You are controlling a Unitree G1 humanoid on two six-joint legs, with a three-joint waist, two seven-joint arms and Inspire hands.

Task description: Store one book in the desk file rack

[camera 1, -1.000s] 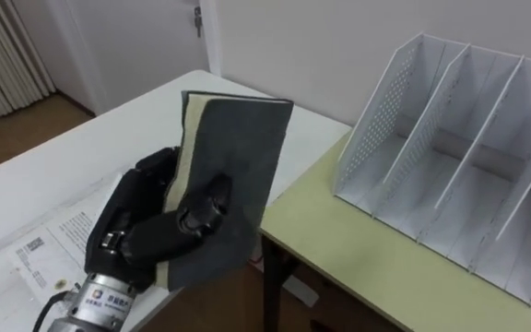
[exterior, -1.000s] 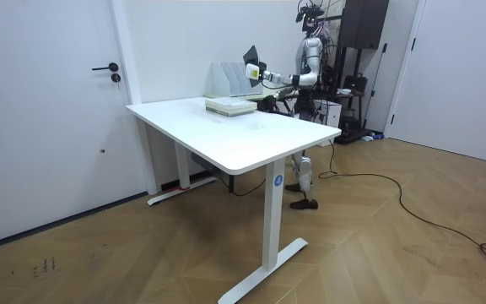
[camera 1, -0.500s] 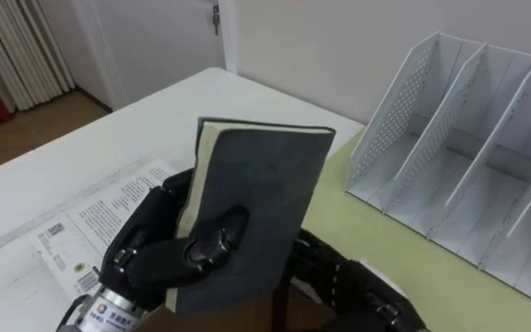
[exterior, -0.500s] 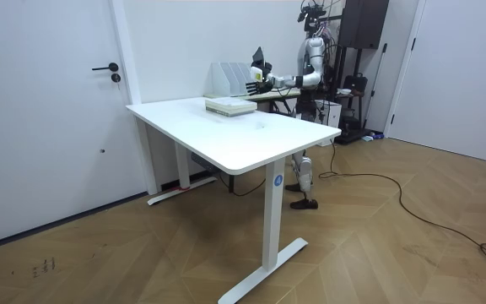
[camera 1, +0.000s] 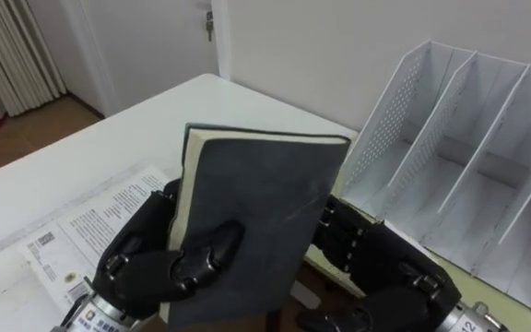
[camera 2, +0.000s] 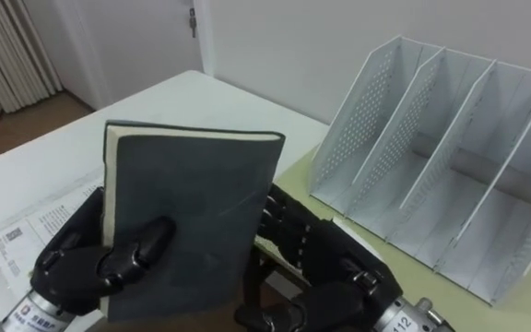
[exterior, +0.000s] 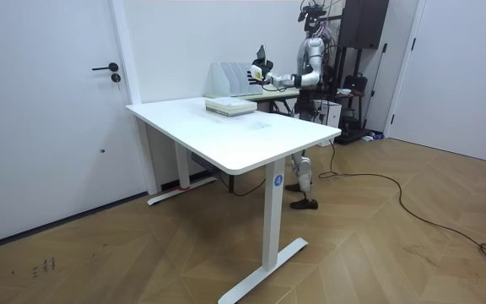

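The robot is standing at the far end of the white desk (exterior: 226, 135), beside a smaller green table (camera 2: 293, 175) that is carrying the empty file rack (camera 1: 376, 124). The rack's slots are facing the robot and are holding nothing. The book (camera 1: 256, 221), dark grey and closed, is being held upright in the air in front of the rack, near it but not yet in any slot. Books are lying flat on the white desk below. The left hand (camera 1: 155, 267) is clenching the book at its lower page-edge side, thumb across the cover. The right hand (camera 1: 385, 272), absent from the book one second ago, is now rising against the back of its spine side. That hand is open and is not yet grasping the book. Judgement: a two-handed hold or a handover is being prepared, and insertion is not yet begun.
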